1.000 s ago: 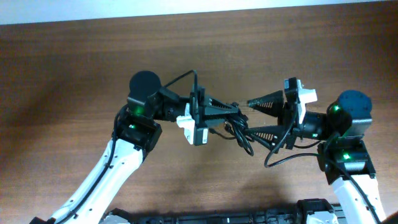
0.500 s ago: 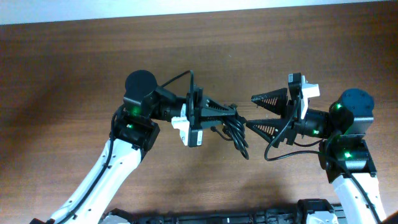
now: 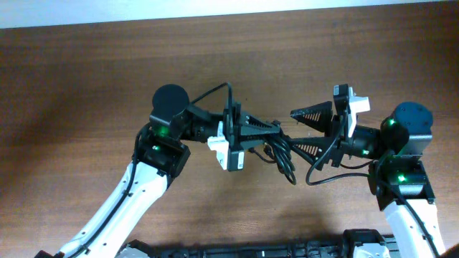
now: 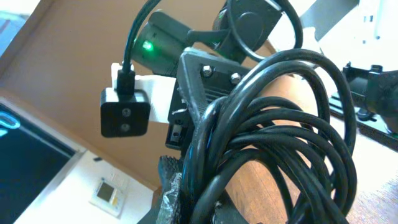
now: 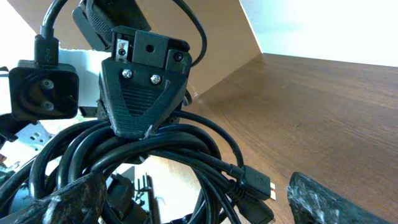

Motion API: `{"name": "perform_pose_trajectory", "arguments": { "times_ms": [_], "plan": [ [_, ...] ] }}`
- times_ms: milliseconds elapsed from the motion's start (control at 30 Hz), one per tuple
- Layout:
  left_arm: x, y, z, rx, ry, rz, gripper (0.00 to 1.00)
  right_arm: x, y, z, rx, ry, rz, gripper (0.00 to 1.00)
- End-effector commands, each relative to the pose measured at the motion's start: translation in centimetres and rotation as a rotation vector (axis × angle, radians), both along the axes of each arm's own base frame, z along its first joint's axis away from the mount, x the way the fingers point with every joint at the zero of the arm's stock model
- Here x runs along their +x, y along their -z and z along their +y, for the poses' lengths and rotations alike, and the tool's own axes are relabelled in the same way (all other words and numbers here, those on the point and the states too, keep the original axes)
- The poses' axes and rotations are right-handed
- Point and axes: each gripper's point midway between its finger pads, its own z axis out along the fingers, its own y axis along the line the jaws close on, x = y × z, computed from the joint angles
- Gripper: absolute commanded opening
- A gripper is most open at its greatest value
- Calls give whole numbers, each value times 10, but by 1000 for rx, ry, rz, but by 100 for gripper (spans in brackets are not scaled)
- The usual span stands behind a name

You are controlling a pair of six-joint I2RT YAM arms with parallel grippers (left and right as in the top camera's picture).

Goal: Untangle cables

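Though thin, glossy black cables [image 5: 161, 138]

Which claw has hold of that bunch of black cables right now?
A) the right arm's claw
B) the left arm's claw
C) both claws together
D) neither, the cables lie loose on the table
B: the left claw is pinched shut on the cables, while the right claw stands wide open, its fingers not closed on them.
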Motion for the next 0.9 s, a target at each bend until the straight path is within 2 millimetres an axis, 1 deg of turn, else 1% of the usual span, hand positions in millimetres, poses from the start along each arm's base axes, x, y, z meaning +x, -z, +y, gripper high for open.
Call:
{"name": "perform_pose_trajectory", "arguments": {
  "times_ms": [0, 100, 200, 267, 333, 400, 533, 667, 867],
  "plan": [
    [19, -14, -3, -22, -150, 38, 0, -8, -5, 3, 5, -52, -24, 91],
    [27, -15, -2, -27, -196, 47, 0, -12, -5, 9, -3, -80, -53, 91],
    [38, -16, -1, -31, -260, 102, 0, -19, -6, 19, -14, -124, -106, 91],
    [43, -16, -1, -33, -287, 117, 0, -21, -7, 21, -16, -134, -125, 91],
    [44, -16, -1, -34, -294, 117, 0, -21, -8, 21, -16, -134, -127, 91],
    [49, -16, 0, -37, -323, 128, 0, -21, -8, 21, -16, -134, -127, 91],
    [66, -17, 4, -53, -423, 215, 0, -20, -8, 21, -16, -133, -127, 91],
    [67, -17, 4, -55, -425, 228, 0, -18, -8, 19, -18, -119, -131, 91],
    [67, -16, 4, -53, -425, 238, 0, -8, -9, 3, 5, -53, -48, 91]
  ]
}}
